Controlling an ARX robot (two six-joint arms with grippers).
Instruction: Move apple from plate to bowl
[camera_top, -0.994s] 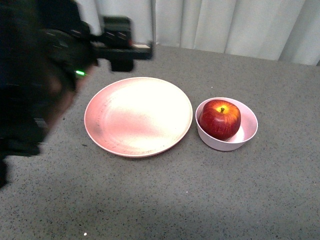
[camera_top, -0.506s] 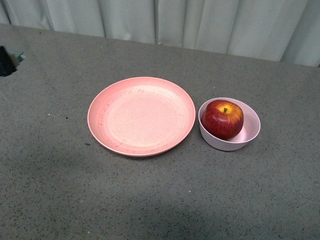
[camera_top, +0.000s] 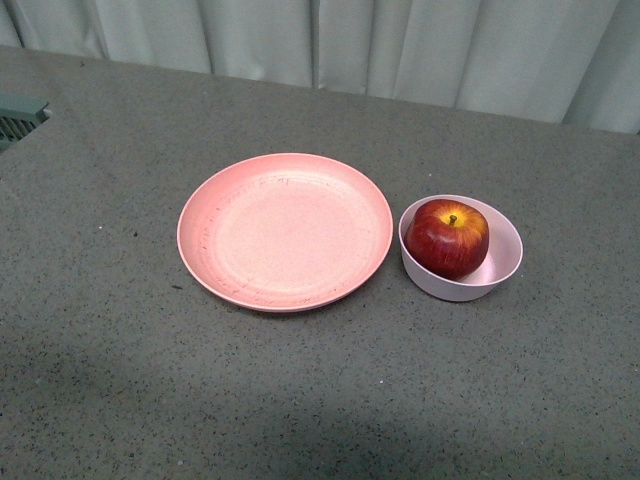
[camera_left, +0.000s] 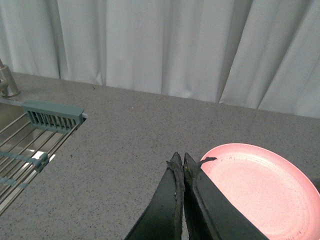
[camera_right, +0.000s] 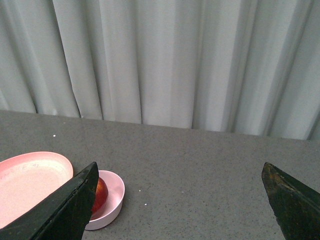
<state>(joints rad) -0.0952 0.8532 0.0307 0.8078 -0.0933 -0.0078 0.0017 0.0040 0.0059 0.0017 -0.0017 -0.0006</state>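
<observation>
With the dark left arm gone from the front view's upper left, the glossy dark-red apple (camera_top: 447, 238) sits in the small pale pink bowl (camera_top: 495, 280) right of the bare salmon-pink plate (camera_top: 285, 231) on the speckled grey counter (camera_top: 300, 400) before pale curtains (camera_top: 400, 45), left gripper (camera_left: 180, 162) pressed together, right gripper (camera_right: 180, 192) spread wide.

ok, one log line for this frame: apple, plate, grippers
apple: in bowl | plate: bare, beside bowl | left gripper: shut, empty | right gripper: open, empty | task: looks done

A grey, dark-speckled table (camera_top: 300, 400) is seen, bounded at its far edge by pale curtains. A salmon-pink plate (camera_top: 285, 232) and a pale pink bowl (camera_top: 505, 265) are set directly on it, just beside each other. A sink rack (camera_left: 30, 145) is sunk into the table's left end.
</observation>
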